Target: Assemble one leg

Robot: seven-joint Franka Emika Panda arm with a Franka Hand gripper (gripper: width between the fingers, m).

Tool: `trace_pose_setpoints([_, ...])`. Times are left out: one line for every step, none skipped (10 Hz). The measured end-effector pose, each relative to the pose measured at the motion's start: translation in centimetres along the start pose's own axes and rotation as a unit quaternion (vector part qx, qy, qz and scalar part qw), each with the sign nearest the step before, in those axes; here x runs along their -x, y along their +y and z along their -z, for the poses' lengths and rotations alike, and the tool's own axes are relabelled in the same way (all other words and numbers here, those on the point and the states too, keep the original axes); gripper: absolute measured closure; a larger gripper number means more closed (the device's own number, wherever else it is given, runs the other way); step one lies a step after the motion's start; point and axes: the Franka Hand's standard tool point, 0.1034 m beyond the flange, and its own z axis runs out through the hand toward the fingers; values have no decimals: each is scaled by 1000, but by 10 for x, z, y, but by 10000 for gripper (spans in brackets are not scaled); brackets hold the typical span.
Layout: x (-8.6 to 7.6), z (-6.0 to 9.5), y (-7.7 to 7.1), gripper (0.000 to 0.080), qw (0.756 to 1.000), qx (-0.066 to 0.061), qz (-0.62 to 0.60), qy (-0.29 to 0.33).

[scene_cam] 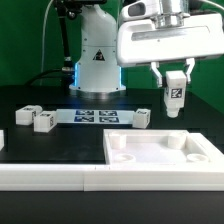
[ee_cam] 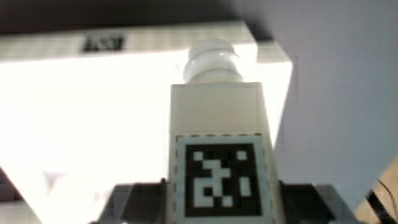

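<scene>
Exterior view: grips the small white plastic leg block with its black-and-white tag (scene_cam: 176, 97) in the clenched two-finger gripper (scene_cam: 175, 88), aloft at the exterior view's right, over the far part of the large flat white rimmed tabletop (scene_cam: 160, 152) and clear of it. Wrist view: shows that leg (ee_cam: 219, 130) upright, tag toward the camera, narrow tip aimed down at the tabletop (ee_cam: 71, 110). Reads as partway: lifted and positioned, not yet seated, with lowering and fixing into a corner socket left.
</scene>
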Motion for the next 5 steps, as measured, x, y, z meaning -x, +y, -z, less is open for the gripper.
trace_pose_setpoints([-9,1,0,509,999,-3,-3,42])
trace_pose_setpoints([-2,-3,-1,509,999,-3,-3,47])
trace_pose_setpoints([4,-7,0,509,999,-2,-3,32])
trace_pose_setpoints([5,-7,0,509,1000,-2,-2,29])
trace_pose_setpoints([6,-9,0,509,1000,-2,4,28])
